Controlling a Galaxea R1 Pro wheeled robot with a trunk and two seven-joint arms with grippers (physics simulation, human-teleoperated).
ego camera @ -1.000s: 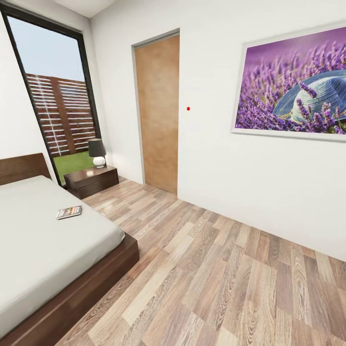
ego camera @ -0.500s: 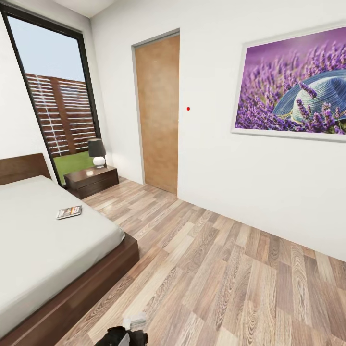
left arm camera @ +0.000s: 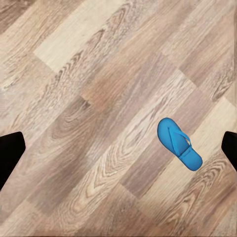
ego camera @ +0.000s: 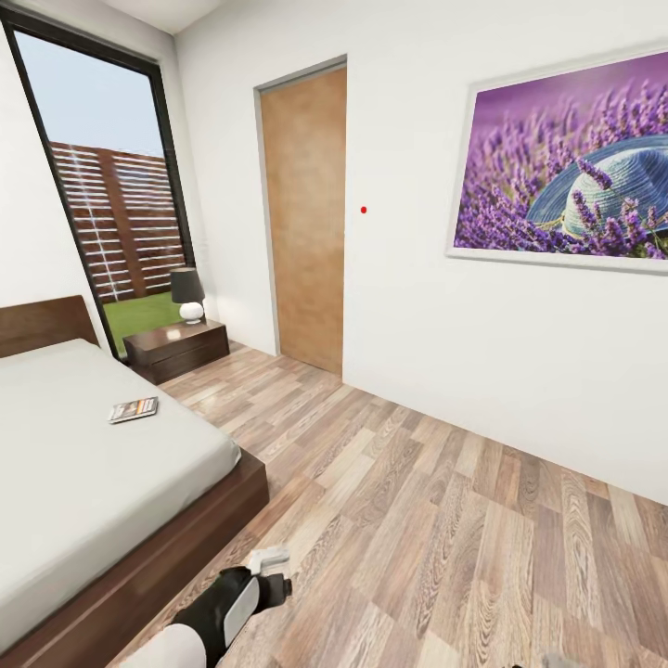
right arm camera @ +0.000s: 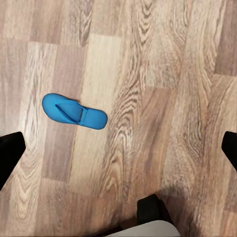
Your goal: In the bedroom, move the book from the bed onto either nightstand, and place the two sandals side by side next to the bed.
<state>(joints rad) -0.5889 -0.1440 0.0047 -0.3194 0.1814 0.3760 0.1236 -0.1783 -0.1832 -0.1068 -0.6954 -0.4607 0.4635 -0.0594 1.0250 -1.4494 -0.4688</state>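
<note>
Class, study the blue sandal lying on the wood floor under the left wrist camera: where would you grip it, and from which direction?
Probably from straight above, pinching the sandal across its narrow width near the thong straps. It lies flat, sole down, apart from anything else, so only its side edges offer purchase.

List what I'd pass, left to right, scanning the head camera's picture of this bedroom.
Bed → book → nightstand with its lamp → wooden door → red dot on the wall → lavender picture.
</note>
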